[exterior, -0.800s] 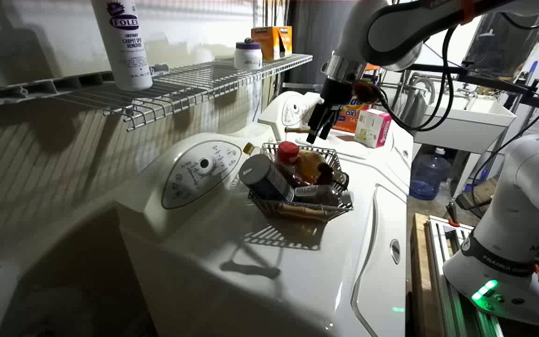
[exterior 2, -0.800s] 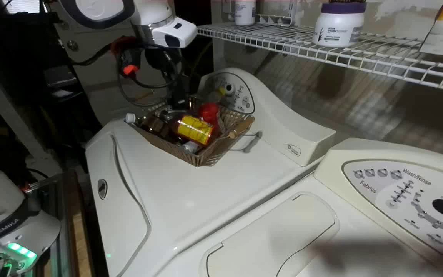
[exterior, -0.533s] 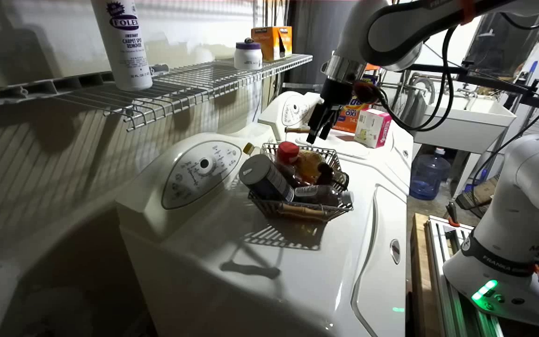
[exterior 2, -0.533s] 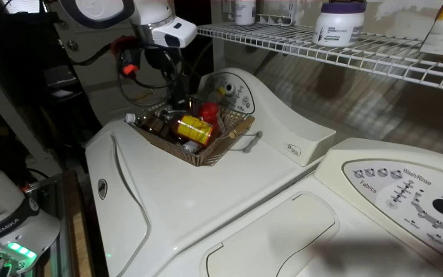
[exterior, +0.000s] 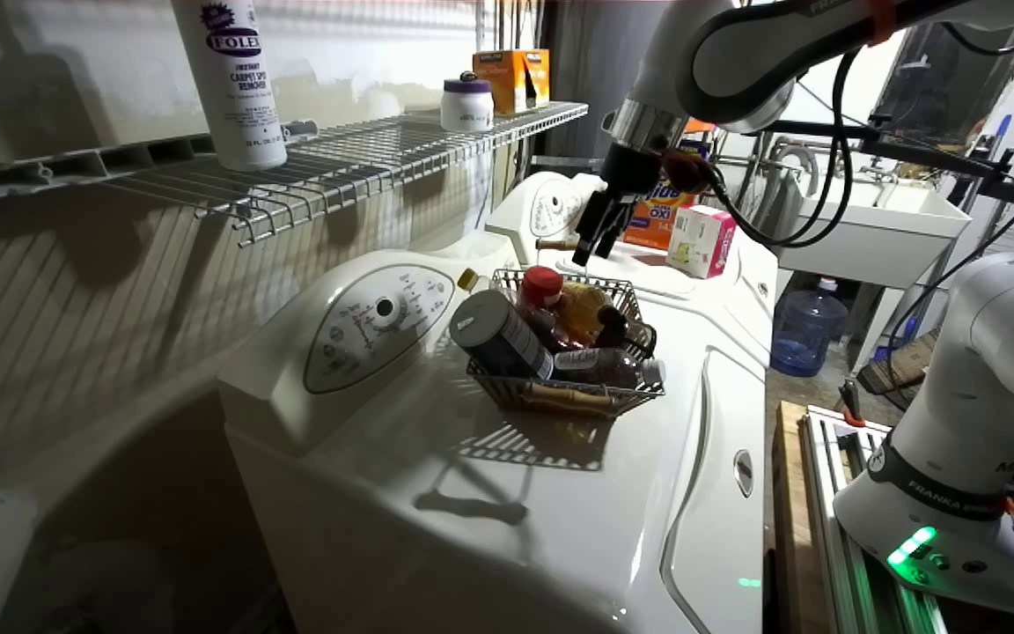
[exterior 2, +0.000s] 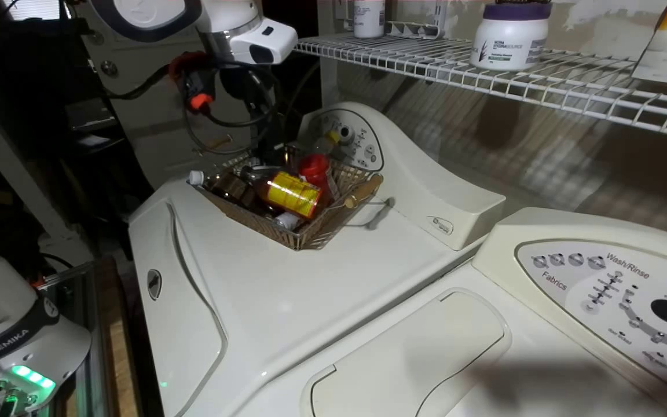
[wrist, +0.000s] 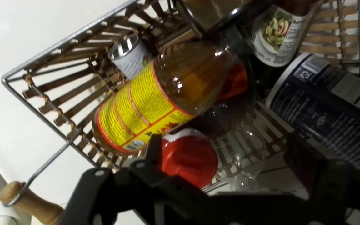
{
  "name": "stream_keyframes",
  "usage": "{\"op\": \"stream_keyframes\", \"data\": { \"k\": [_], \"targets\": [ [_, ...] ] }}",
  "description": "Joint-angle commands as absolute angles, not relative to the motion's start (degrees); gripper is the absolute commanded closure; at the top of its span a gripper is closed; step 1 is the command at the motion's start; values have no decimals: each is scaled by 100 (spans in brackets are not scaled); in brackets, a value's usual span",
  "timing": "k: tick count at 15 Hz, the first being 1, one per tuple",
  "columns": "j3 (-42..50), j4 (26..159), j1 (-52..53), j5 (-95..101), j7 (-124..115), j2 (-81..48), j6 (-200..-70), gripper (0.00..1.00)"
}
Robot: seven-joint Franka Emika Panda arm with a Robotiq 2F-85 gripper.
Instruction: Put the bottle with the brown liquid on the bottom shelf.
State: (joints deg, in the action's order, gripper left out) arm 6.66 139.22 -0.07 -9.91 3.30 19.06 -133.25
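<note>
Wrist view: the gripper is spread wide above the wicker basket.
Brown-liquid bottles: contained in that basket; which is meant cannot be told.
Wire shelf: white bottle borne.

My fingers look matt (plastic or metal, hard to say). Basket: rough wood slats w/ smooth metal rim; handle, smooth wood. Red cap, glossy plastic. Shelf, metal wire. Machine top, v. smooth & glossy.
</note>
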Motion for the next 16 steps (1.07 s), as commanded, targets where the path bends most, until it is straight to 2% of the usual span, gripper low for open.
{"op": "stream_keyframes", "data": {
  "k": [1, 16],
  "targets": [
    [520, 13807, 48, -864, 781, 1940, -13819, 0],
    [49, 12680, 172, 36, 1025, 519, -13944, 0]
  ]
}}
